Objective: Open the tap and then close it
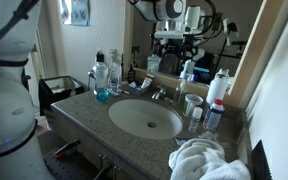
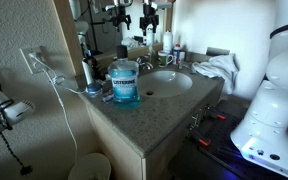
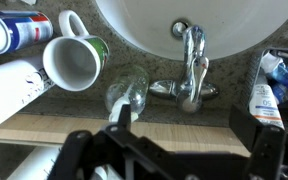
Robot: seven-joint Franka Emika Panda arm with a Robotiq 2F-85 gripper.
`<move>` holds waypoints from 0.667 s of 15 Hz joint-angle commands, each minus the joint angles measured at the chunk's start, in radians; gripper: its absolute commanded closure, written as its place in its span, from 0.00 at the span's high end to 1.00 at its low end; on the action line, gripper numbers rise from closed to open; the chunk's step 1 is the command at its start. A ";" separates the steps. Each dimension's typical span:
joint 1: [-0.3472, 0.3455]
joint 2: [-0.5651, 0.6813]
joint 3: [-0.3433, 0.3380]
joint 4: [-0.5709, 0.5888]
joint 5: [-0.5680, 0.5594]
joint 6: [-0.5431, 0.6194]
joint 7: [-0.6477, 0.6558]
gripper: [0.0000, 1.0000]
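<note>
A white oval basin (image 1: 144,118) sits in the speckled granite countertop (image 1: 79,108). A blue mouthwash bottle (image 2: 125,82) stands near it, a crumpled white towel (image 1: 206,160) lies at the counter's corner, and a white mug (image 3: 74,62) (its inside bare) stands just beside a clear pump bottle (image 3: 127,95).

In the wrist view the tap (image 3: 192,68) stands at the basin (image 3: 134,22) rim, with a mug (image 3: 72,62) to its left (a pump bottle (image 3: 127,95) between them).
</note>
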 commanded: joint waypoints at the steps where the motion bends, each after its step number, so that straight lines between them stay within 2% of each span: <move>1: -0.017 -0.056 -0.009 -0.033 0.026 -0.073 -0.052 1.00; 10: -0.023 -0.167 -0.024 -0.216 0.038 -0.053 -0.056 1.00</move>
